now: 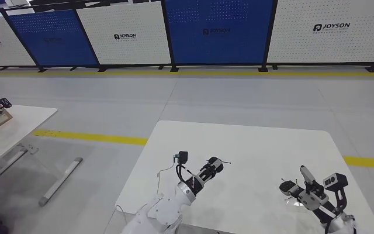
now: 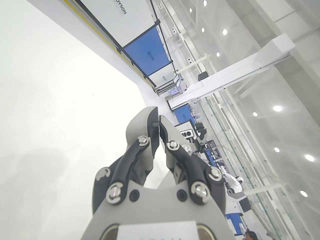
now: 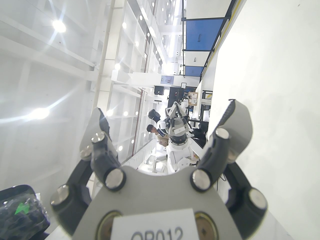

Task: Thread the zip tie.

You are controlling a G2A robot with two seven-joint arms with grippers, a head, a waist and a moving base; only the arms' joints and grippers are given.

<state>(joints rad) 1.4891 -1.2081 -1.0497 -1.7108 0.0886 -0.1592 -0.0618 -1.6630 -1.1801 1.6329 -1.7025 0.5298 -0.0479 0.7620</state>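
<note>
White table (image 1: 263, 146), panel wall behind | left gripper (image 2: 158, 117): clenched on thin zip tie (image 2: 156, 124) at tips, over table's near left part | right gripper (image 3: 166, 107): released, gapes wide, well apart.

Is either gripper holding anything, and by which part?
The left gripper pinches a thin strip, likely the zip tie, between its fingertips; which part, unclear; the right gripper is empty.
</note>
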